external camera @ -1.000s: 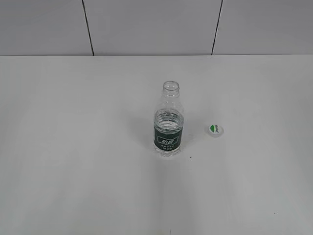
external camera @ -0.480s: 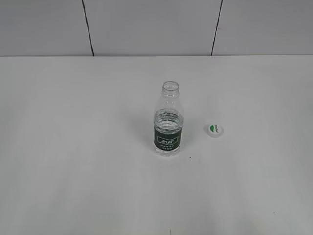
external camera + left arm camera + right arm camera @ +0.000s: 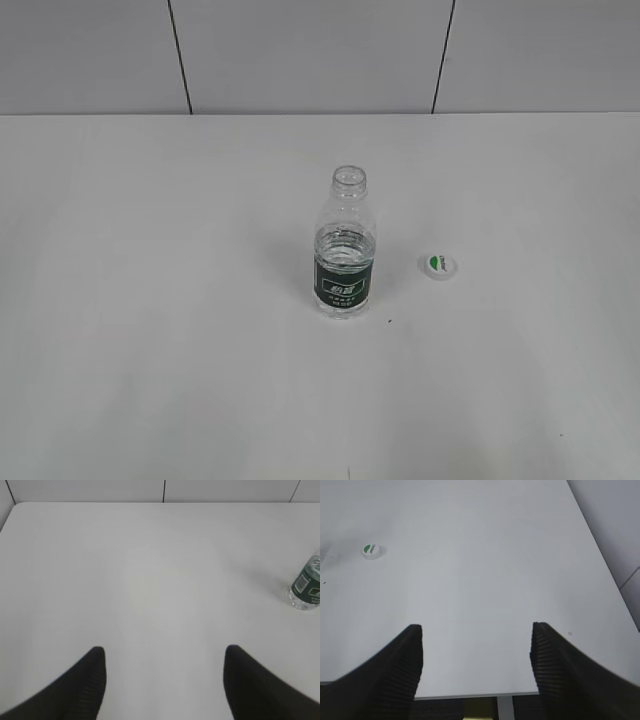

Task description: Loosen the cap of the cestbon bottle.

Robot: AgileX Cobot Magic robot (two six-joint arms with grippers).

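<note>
While cap [image 3: 438, 265] lies off, cestbon bottle [image 3: 345, 245] upright, both grippers apart

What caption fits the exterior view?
Open water bottle standing upright on the white table, its cap lying apart to its right.

My left gripper [image 3: 162, 652] shows only as two black fingers [image 3: 85, 685] with rounded tips and fine ribbed texture on their inner faces. My right gripper [image 3: 476, 632] looks the same: two matte black, tapering fingers [image 3: 560, 670], their inner pads lined with close horizontal ridges.
</note>
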